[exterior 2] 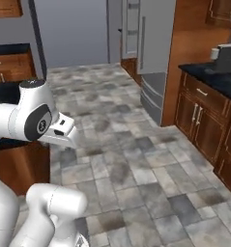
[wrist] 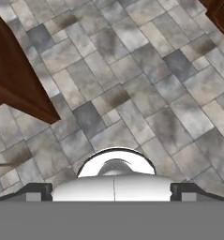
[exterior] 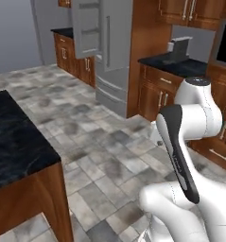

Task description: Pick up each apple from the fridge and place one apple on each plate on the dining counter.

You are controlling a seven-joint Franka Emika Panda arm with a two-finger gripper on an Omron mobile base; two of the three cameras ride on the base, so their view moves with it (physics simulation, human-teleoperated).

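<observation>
The fridge [exterior: 109, 52] at twelve o'clock is showing flat grey, the dining counter [exterior: 15, 137] at nine o'clock is wearing black marbled stone over brown wood, and the floor [exterior: 105, 142] is showing mottled grey tiles.

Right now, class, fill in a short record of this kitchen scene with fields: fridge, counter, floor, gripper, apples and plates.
fridge: grey fridge at the far side of the room, one upper door swung open with door shelves showing
counter: dining counter with black marbled top, near left, its visible part bare
floor: grey stone tiles between robot and fridge
gripper: gripper open, holding nothing, aimed down at the floor
apples and plates: none can be made out
</observation>
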